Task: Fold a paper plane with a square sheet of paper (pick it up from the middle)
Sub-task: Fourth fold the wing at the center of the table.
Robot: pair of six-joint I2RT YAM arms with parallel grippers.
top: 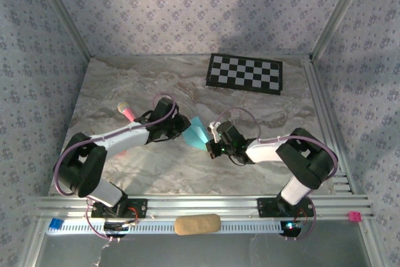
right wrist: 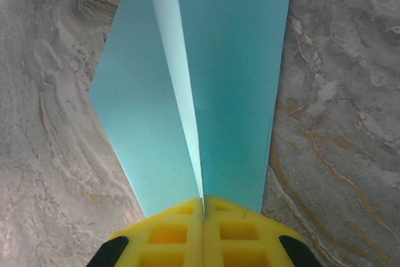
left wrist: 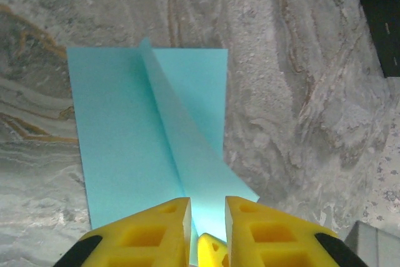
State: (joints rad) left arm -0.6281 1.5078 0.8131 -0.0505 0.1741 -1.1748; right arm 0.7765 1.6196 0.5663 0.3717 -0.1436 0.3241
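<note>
Top external view puts the paper plane (top: 197, 132) mid-surface (top: 156, 167), already a creased dart with wings seemingly left to shape, right fingers (right wrist: 169, 232) pinched on its centre fold, left fingers (left wrist: 159, 232) narrowly apart above the paper.

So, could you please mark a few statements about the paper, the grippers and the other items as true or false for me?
1. The right gripper is shut on the blue paper. True.
2. The blue paper lies on the checkerboard mat. False: the mat lies farther back, well apart from the paper.
3. The pink marker pen lies beside the left arm. True.
4. The blue paper is flat and uncreased. False: a raised fold runs along it.
5. The left gripper has its fingers pressed together. False: a gap shows between them.
</note>
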